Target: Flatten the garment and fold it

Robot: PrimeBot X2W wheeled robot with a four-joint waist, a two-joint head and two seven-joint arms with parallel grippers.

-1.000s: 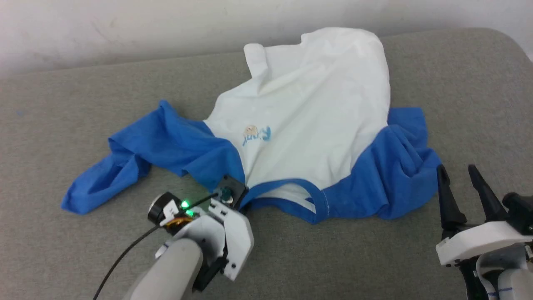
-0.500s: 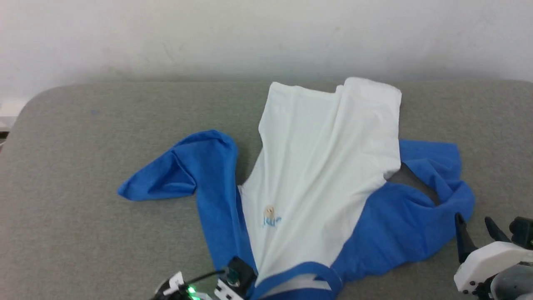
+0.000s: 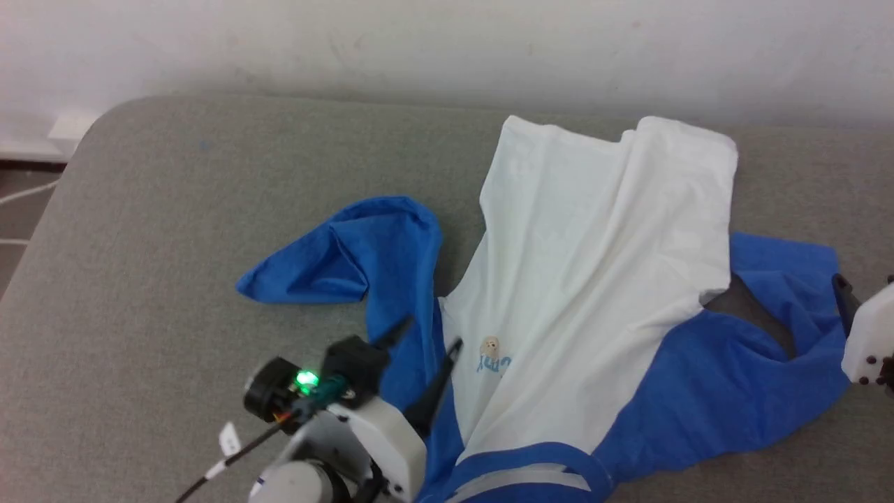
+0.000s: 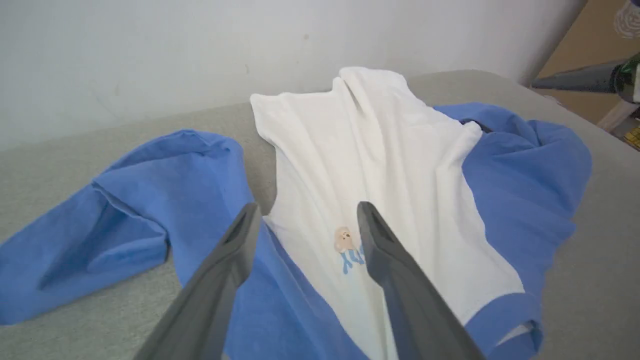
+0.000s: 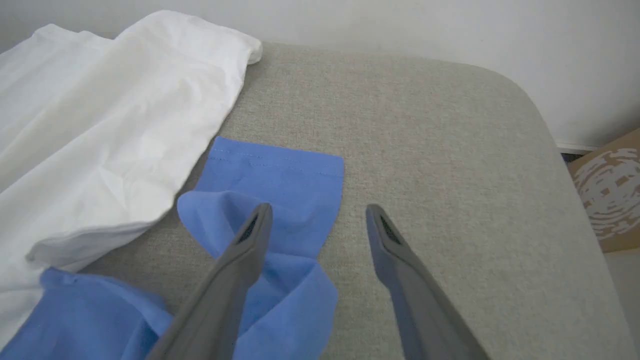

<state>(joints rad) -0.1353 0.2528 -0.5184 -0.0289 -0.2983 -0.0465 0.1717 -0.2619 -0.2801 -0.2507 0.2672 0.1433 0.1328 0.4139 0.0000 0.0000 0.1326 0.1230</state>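
Observation:
The garment (image 3: 594, 279) lies crumpled on the grey padded table (image 3: 160, 230), its white body running away from me and its neckband (image 3: 531, 475) at the near edge. One blue sleeve (image 3: 349, 265) bunches to the left; the other sleeve (image 3: 740, 370) spreads right. My left gripper (image 3: 433, 332) hovers open over the left shoulder seam beside the chest print (image 4: 347, 247), nothing between its fingers (image 4: 240, 240). My right gripper (image 5: 319, 207) stands open above the right sleeve's cuff (image 5: 280, 175) without gripping it.
A pale wall (image 3: 447, 49) runs along the table's far side. The table's rounded left corner (image 3: 84, 140) drops to the floor. A cardboard box (image 5: 607, 200) stands beyond the right corner. Bare grey surface lies left of the garment and right of the cuff.
My left gripper, shut on the garment near the neckband a moment ago, has opened and let go, and now sits above the shoulder. The head camera has shifted. The right gripper stayed open.

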